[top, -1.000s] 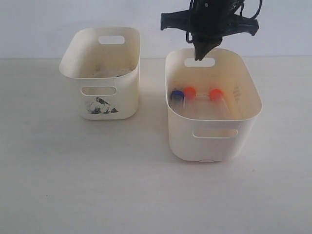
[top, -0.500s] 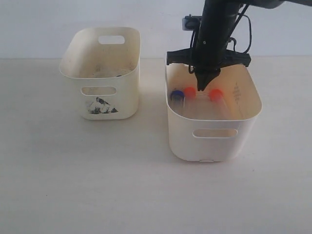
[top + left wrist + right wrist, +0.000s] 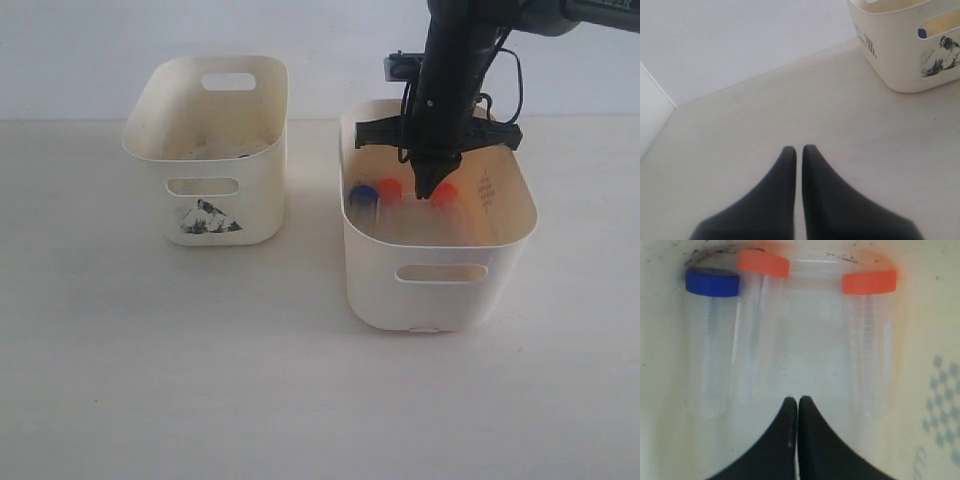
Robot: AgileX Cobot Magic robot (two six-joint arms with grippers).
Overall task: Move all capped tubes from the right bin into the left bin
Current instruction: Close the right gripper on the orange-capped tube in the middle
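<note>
Descent noted: right gripper has dropped from above the rim into right bin, jaws pressed together, holding nothing. Tip sits between two orange-capped tubes; blue-capped tube at left. I'd open before grabbing. Idle left gripper clenched, empty, over table.

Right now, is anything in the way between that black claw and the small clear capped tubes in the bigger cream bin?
Nothing visible. The shut right gripper hangs inside the large cream plastic bin, over bare floor between two orange-capped clear tubes.
</note>
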